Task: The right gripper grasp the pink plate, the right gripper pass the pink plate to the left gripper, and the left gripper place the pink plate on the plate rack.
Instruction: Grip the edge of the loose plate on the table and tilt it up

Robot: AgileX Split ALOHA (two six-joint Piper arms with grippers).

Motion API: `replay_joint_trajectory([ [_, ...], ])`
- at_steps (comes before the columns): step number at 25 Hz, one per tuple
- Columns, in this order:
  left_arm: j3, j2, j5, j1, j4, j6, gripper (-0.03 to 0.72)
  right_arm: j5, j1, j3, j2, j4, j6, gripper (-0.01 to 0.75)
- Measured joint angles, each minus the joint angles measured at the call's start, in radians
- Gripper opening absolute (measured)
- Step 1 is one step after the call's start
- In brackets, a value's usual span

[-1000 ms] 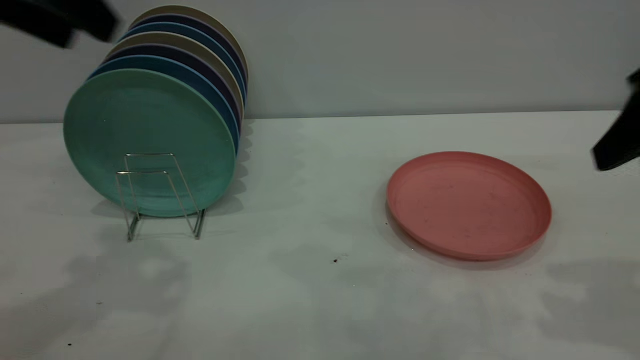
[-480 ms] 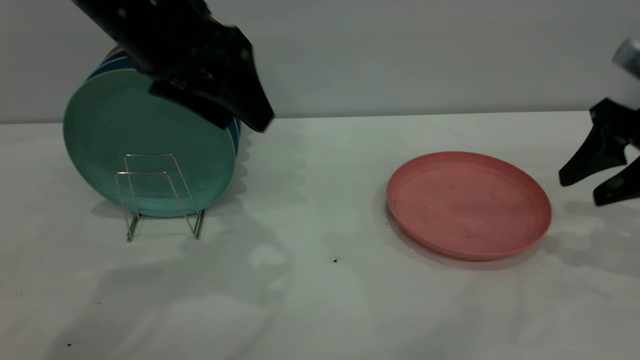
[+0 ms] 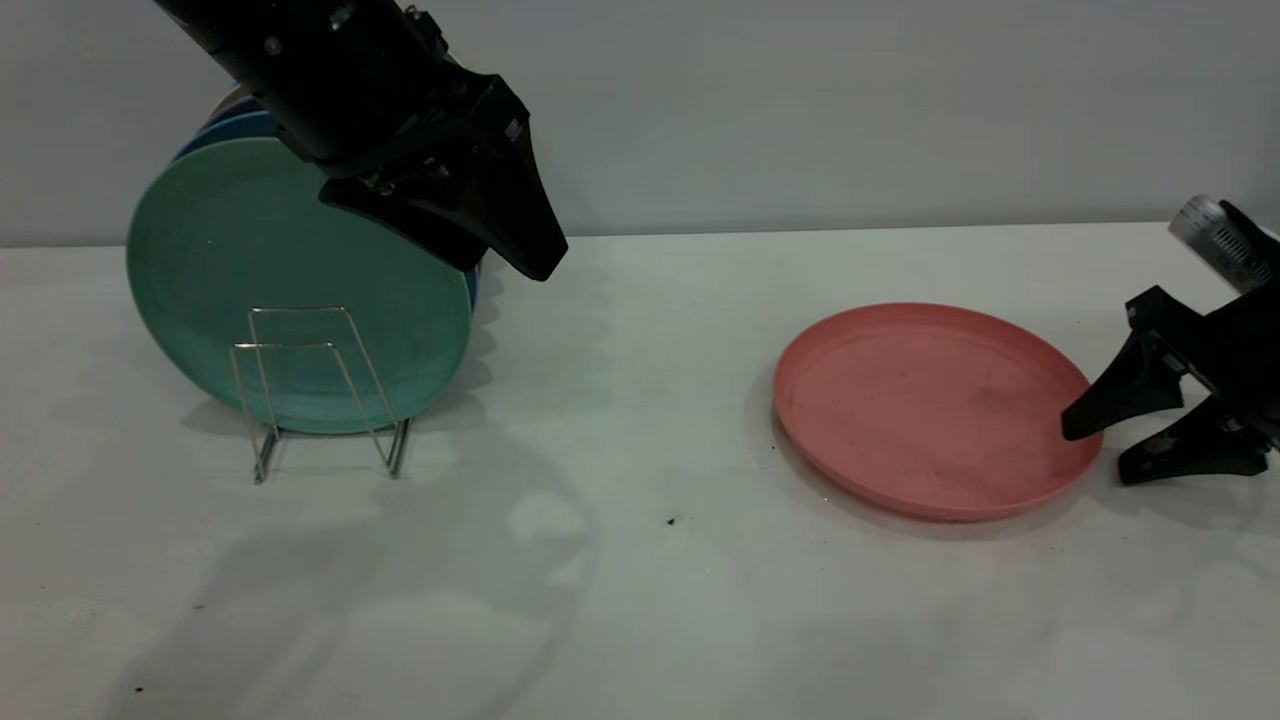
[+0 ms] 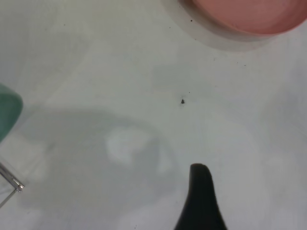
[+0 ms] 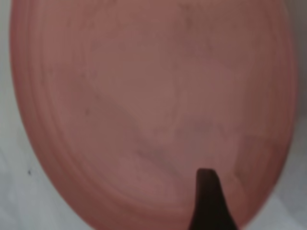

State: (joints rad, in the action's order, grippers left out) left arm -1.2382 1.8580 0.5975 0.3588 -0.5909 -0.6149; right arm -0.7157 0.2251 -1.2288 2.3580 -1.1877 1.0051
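Note:
The pink plate lies flat on the white table, right of centre. My right gripper is open at the plate's right rim: its upper jaw reaches over the rim and its lower jaw is outside the plate, low over the table. In the right wrist view one finger lies over the inside of the plate near the rim. My left gripper hangs open and empty in the air, in front of the plates standing in the plate rack. Its wrist view shows one finger and the plate's edge.
A teal-green plate stands foremost in the rack, with several blue, dark and beige plates behind it. The rack's front wire loops stand in front of the teal plate. A grey wall runs behind the table. Small dark specks lie on the table.
My right gripper has come in from the right and down to the pink plate's right rim. My left gripper has come in from the upper left and shifted slightly right. The plate has not moved.

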Motion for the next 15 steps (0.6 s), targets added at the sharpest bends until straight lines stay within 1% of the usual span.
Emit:
replay_joint_trajectory([
  [5, 0.0, 0.0, -0.005, 0.0, 0.0, 0.0, 0.592, -0.044, -0.005, -0.001, 0.049, -0.112, 0.082, 0.481],
  [7, -0.001, 0.0, -0.006, 0.0, 0.0, 0.0, 0.592, -0.053, -0.011, -0.003, 0.06, -0.136, 0.099, 0.468],
  [9, -0.003, 0.0, -0.01, 0.0, 0.0, 0.0, 0.592, -0.054, -0.019, -0.004, 0.063, -0.141, 0.113, 0.438],
  [11, -0.005, 0.0, -0.014, 0.0, 0.0, 0.0, 0.592, -0.045, -0.03, -0.004, 0.064, -0.142, 0.138, 0.371],
  [12, -0.005, 0.0, -0.018, 0.0, 0.0, 0.0, 0.592, -0.04, -0.037, -0.004, 0.066, -0.141, 0.156, 0.31],
  [15, -0.005, 0.0, -0.021, 0.0, 0.0, 0.0, 0.592, -0.039, -0.048, -0.004, 0.073, -0.145, 0.191, 0.092],
])
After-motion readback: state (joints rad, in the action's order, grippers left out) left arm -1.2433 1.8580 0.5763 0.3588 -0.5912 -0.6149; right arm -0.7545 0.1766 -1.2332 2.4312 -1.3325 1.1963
